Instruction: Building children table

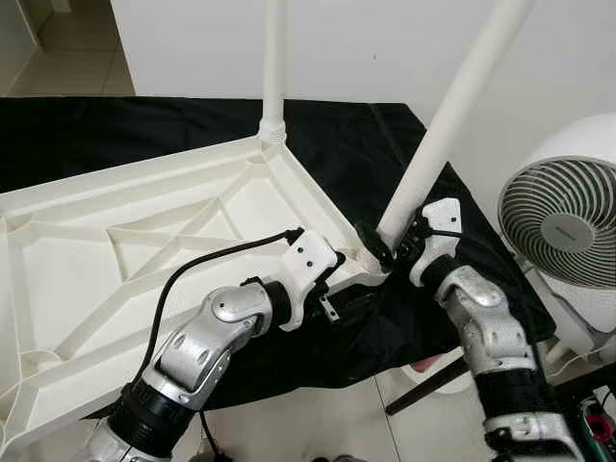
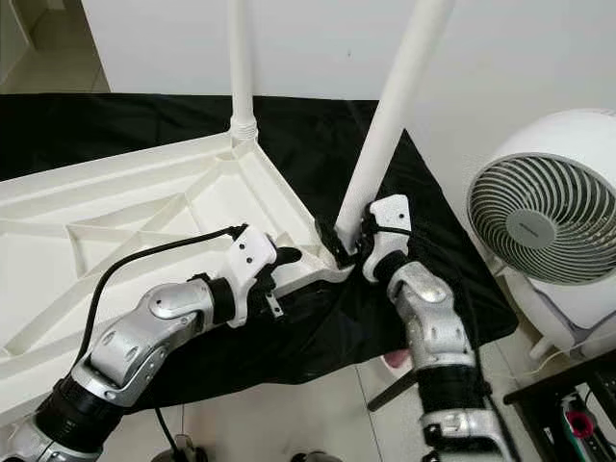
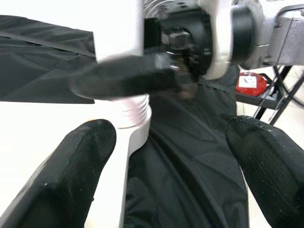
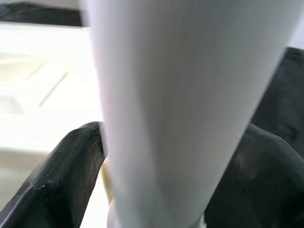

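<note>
A white plastic table top (image 1: 144, 250) lies upside down on a black cloth. One white leg (image 1: 274, 67) stands upright in the far corner socket. A second white leg (image 1: 452, 115) leans to the right, its threaded end (image 3: 133, 113) at the near right corner socket. My right gripper (image 1: 387, 245) is open around this leg just above the socket, and its fingers (image 4: 71, 166) stand apart on both sides of the leg (image 4: 175, 95). My left gripper (image 1: 332, 281) is open beside the same corner, at the table's near edge, with its fingers (image 3: 80, 161) wide apart and holding nothing.
A white round fan (image 1: 568, 217) stands close on the right. The black cloth (image 1: 144, 125) covers the surface under the table top and hangs over its front edge. Below are pale floor tiles (image 1: 308, 423) and a dark stand leg (image 1: 423, 387).
</note>
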Motion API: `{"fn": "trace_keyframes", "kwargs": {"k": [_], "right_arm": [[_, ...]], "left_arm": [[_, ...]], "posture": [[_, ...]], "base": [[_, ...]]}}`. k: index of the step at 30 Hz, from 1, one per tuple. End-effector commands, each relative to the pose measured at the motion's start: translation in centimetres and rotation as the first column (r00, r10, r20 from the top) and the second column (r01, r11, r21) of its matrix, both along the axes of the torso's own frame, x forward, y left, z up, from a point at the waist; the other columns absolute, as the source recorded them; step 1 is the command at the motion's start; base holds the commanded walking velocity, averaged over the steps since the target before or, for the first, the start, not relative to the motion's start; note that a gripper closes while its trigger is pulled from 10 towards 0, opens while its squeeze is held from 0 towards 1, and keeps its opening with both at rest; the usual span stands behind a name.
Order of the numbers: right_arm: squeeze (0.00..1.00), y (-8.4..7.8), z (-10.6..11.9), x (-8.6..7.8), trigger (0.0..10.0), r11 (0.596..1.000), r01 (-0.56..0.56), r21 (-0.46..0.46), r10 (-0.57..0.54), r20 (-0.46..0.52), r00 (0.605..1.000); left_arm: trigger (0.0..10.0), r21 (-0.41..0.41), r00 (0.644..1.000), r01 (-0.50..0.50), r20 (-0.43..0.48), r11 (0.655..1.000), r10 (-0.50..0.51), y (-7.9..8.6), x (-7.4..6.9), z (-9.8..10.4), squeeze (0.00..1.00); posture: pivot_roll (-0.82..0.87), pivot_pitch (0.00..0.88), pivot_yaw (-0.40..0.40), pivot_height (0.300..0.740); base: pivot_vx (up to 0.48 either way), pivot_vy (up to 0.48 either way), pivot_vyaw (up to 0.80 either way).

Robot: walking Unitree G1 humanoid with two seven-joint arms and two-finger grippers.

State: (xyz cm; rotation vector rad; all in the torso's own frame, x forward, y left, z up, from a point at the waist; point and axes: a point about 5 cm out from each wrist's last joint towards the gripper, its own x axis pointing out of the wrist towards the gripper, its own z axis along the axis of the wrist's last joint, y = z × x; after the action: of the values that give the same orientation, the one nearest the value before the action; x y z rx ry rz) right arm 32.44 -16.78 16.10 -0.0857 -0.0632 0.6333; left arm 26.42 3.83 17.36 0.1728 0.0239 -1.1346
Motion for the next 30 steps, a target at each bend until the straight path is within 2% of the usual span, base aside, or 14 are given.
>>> {"fn": "trace_keyframes", "kwargs": {"k": [1,7,15,16,17,18,19,30], "right_arm": [[0.0,0.2,-0.2,-0.1,10.0,0.997,-0.076,-0.002,0.075,-0.016,0.997],[0.0,0.0,-0.5,0.7,10.0,0.99,-0.136,-0.026,0.136,-0.024,0.99],[0.0,-0.1,-0.6,1.9,10.0,0.989,-0.146,-0.02,0.145,-0.035,0.989],[0.0,-0.1,-0.8,2.1,7.3,0.99,-0.138,-0.013,0.137,-0.05,0.989],[0.0,-0.1,-1.0,2.2,4.1,0.991,-0.131,-0.009,0.13,-0.057,0.99],[0.0,-0.1,-1.0,2.2,4.1,0.991,-0.131,-0.009,0.13,-0.057,0.99],[0.0,-0.1,-1.2,2.2,0.0,0.991,-0.133,-0.006,0.132,-0.062,0.989],[0.0,-0.2,-1.6,2.0,0.0,0.99,-0.138,0.018,0.138,-0.058,0.989]], "left_arm": [[10.0,0.009,0.999,0.048,-0.002,0.999,-0.048,-0.3,-0.2,0.0,0.0],[10.0,0.007,0.999,0.043,0.0,0.999,-0.043,-0.2,-0.1,0.1,0.0],[10.0,0.012,0.999,0.046,0.002,0.999,-0.046,-0.2,-0.2,0.1,0.0],[10.0,0.012,0.999,0.046,0.003,0.999,-0.046,-0.3,-0.2,0.1,0.0],[10.0,0.011,0.999,0.046,0.004,0.999,-0.046,-0.3,-0.2,0.2,0.0],[10.0,0.011,0.999,0.046,0.004,0.999,-0.046,-0.3,-0.2,0.2,0.0],[10.0,0.01,0.999,0.045,0.004,0.999,-0.045,-0.3,-0.2,0.2,0.0],[10.0,0.009,0.998,0.057,-0.006,0.998,-0.057,-0.4,-0.5,0.0,0.0]], "posture": [[0.06,0.074,-0.073,0.74],[0.08,0.072,-0.073,0.74],[0.08,0.068,-0.075,0.74],[0.08,0.07,-0.081,0.74],[0.08,0.07,-0.081,0.74],[0.08,0.07,-0.081,0.74],[0.07,0.074,-0.084,0.74],[0.06,0.087,-0.069,0.74]], "base": [[0.0,0.0,0.0],[0.0,0.0,0.0],[0.0,0.0,0.0],[0.0,0.0,0.0],[0.0,0.0,0.0],[0.0,0.0,0.0],[0.0,0.0,0.0],[0.0,0.0,0.0]]}}
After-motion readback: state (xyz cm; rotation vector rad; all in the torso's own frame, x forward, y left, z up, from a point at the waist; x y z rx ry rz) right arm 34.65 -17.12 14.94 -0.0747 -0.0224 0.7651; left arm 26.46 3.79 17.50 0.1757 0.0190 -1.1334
